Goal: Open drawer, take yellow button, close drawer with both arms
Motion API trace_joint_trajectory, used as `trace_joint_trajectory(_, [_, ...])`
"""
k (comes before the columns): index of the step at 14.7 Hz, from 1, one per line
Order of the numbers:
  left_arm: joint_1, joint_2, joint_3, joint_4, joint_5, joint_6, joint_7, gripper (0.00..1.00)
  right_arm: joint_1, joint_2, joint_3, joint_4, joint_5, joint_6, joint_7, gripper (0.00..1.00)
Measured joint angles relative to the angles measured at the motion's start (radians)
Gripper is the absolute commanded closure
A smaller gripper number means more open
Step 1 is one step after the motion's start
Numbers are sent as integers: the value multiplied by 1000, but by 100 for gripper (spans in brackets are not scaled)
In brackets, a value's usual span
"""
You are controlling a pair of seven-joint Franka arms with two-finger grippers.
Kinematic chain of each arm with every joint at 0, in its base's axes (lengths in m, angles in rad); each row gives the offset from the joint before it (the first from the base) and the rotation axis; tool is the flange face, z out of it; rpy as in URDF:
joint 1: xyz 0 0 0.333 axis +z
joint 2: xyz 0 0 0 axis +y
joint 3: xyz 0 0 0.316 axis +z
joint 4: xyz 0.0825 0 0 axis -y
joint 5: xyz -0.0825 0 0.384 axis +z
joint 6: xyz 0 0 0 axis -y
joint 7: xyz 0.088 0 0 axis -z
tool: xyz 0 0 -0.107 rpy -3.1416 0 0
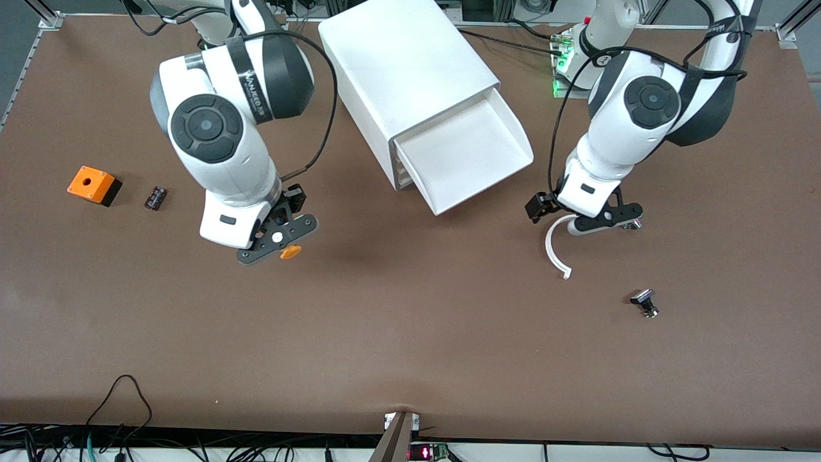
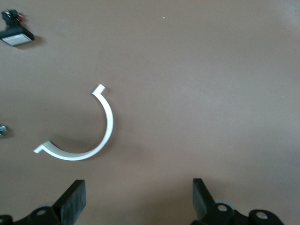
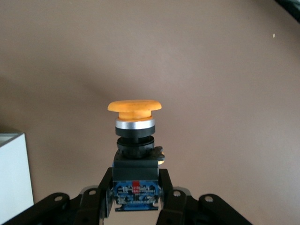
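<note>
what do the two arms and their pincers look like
Both arms are glossy white shells with black joint bands and round dark grey joint caps. The right arm carries white lettering on a band. A black cable loops along each. Left pincer and right pincer are black, two-fingered.

Drawer [image 1: 471, 157] out in front of cabinet [image 1: 404, 77]

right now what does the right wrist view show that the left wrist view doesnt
Only the right wrist view shows the button, orange cap outward, clamped in the right claw, plus a white cabinet corner. Only the left wrist view shows the open left claw over a curved white strip lying on the table, and a small black-and-silver part. Both share the bare brown table.
</note>
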Motion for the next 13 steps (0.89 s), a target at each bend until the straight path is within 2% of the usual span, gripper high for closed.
trace_joint_trajectory(5, [-60,64,-9,-1,0,84,-138,0,-75,-55,-17,-131,0,-8,-3,73])
trace_joint_trajectory(7, [-81,85,-9,-1,0,103,-179,0,-133,-90,-19,-227,0,17,-43,73])
trace_joint_trajectory(10, [-107,100,-13,-2,0,107,-224,0,-227,-171,-21,-466,0,213,-172,73])
trace_joint_trajectory(13, [-118,102,-29,-20,0,107,-242,0,-270,-250,-20,-699,0,393,-243,73])
